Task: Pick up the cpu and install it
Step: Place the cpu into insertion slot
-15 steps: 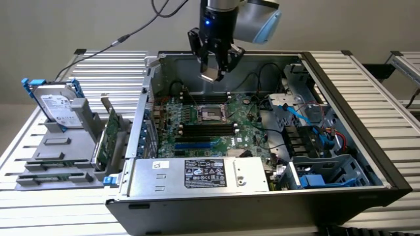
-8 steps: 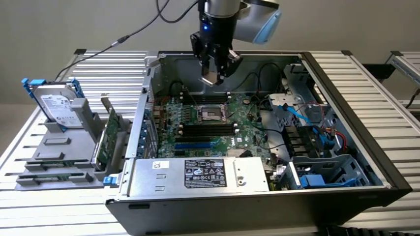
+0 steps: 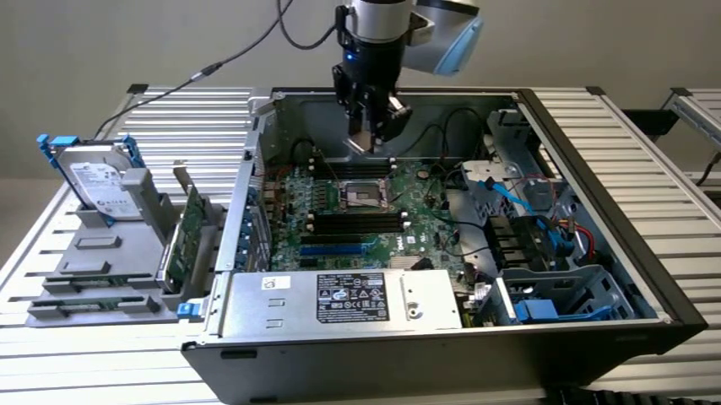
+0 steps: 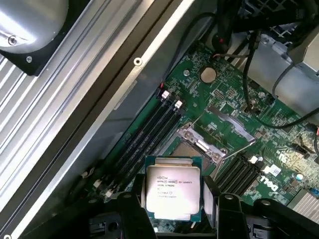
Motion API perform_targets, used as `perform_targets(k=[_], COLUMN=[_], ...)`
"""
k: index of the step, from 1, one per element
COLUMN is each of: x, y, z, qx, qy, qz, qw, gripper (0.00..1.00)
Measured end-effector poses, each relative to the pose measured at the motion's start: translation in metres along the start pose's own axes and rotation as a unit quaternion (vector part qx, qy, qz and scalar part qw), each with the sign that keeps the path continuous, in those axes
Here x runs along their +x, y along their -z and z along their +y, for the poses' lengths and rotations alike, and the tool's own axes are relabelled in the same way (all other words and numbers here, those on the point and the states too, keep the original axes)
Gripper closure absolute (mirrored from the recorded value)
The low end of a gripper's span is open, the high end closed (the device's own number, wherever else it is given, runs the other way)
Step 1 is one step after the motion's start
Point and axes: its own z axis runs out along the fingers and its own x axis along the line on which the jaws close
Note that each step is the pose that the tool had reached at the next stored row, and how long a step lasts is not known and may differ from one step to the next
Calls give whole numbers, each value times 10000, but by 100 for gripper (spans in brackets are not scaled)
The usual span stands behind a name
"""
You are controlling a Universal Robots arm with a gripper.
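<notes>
Closest to the wrist camera, the cpu (image 4: 173, 191) hangs above the motherboard (image 4: 259, 107) near the open socket (image 4: 199, 147), pinched by opposite edges in the gripper (image 4: 173, 208), and it looks light, stiff, smooth-topped and probably fragile underneath, so an edge hold suits it.

Silver-grey arm (image 3: 381, 21), light-blue joint cap (image 3: 462, 46). Black gripper (image 3: 370, 145), small blue light (image 3: 353, 57) lit above it. Black cable (image 3: 242, 52) leaves the wrist.

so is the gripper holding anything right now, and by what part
Yes, the gripper holds the cpu, pinched by two opposite side edges, over the motherboard.
</notes>
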Motion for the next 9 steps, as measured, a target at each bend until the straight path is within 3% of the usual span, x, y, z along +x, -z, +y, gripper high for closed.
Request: perform_targets(k=[5, 9], x=[-6, -9], y=[-79, -114], z=[-4, -5], qx=[-35, -63], qy=[-453, -811], qz=[-22, -39], qw=[9990, 9967], gripper=[46, 46])
